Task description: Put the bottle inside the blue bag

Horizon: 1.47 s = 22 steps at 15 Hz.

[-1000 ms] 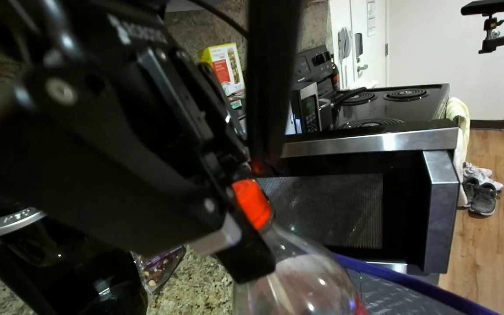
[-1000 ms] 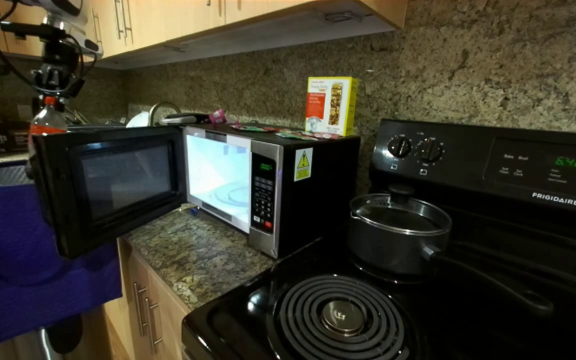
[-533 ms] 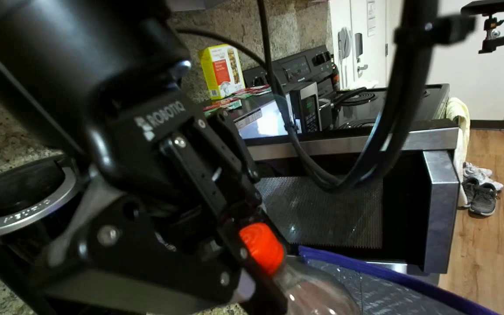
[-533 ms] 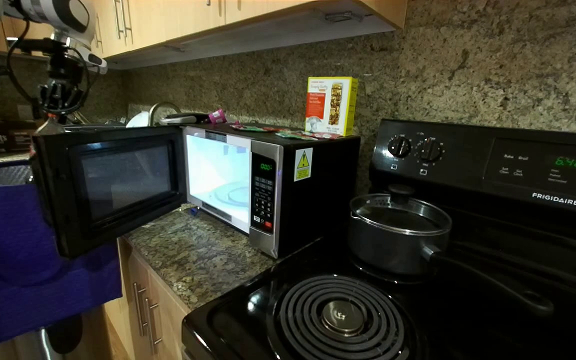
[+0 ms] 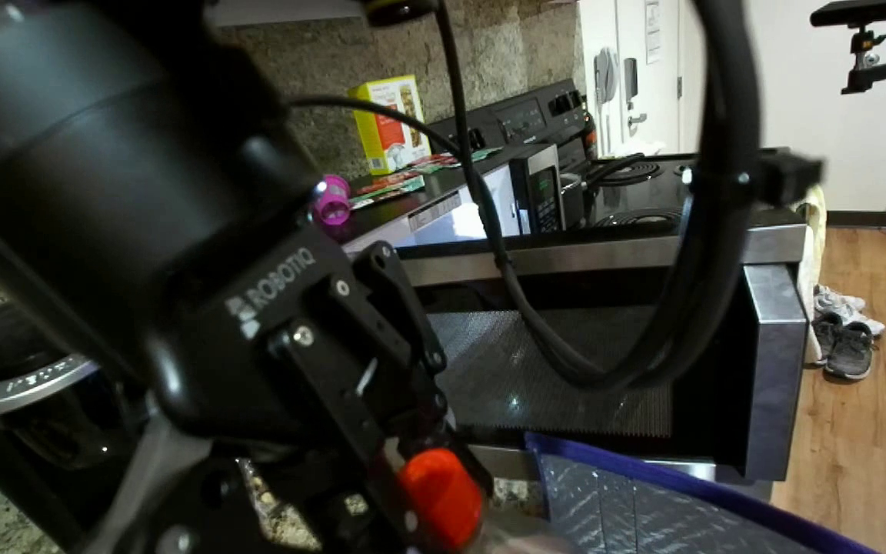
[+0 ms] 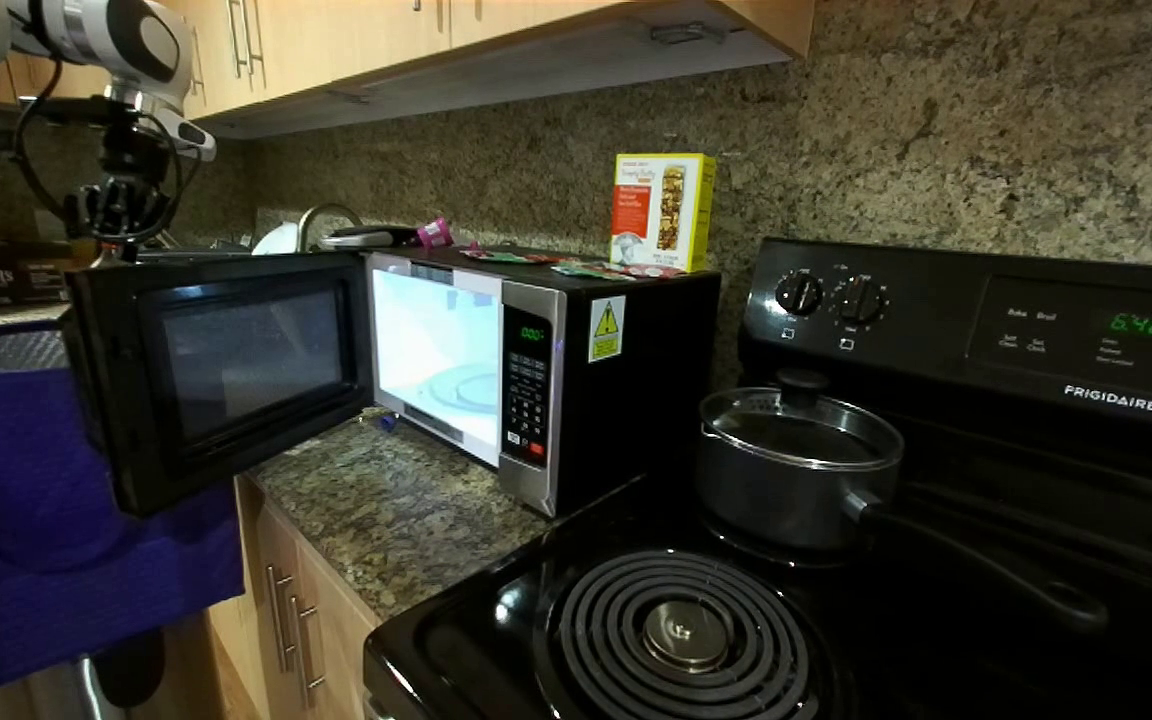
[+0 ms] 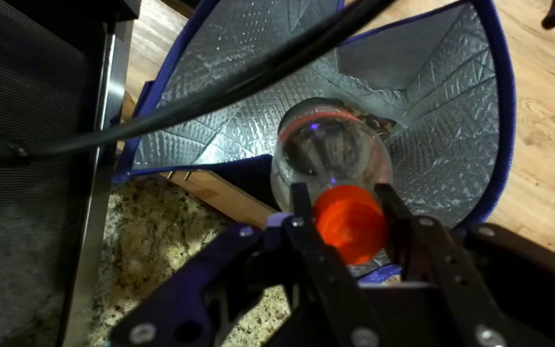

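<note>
Gripper (image 7: 342, 190): pinching the bottle (image 7: 330, 154) by its red-capped end
Blue bag (image 6: 16, 470): gaping around or beneath the bottle; which, cannot tell
Counter (image 7: 147, 226): speckled stone, above wooden floor (image 7: 542, 125)
Microwave door (image 6: 246, 340): hides most of the bottle in an exterior view
Cable (image 7: 229, 91): crosses the wrist view before the bag

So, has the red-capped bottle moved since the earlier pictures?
Yes, downward: in an exterior view, the bottle's red cap now sits lower against the open microwave door than before.
</note>
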Tool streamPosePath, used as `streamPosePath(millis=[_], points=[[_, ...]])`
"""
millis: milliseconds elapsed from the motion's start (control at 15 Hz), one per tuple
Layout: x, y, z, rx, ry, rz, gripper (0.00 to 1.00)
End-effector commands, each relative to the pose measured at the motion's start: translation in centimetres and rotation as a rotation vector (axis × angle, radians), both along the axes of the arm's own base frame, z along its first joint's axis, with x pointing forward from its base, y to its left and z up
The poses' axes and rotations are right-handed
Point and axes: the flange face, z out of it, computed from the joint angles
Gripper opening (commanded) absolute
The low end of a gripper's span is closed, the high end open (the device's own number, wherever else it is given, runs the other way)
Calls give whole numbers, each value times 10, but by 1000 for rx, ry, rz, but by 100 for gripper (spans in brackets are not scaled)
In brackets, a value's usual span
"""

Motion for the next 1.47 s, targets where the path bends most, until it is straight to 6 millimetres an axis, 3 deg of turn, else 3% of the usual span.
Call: streamPosePath(millis=[0,400,467,600,933,1200,1400], points=[[-9,16,-2,19,-41,37,15],[-24,30,-17,-30,-54,70,15],[-24,30,-17,-36,-61,67,61],[-23,30,-15,-27,-69,63,66],[-13,19,1,-7,-80,42,98],[-4,0,43,24,-141,18,100],[1,-31,90,20,-198,-34,100]])
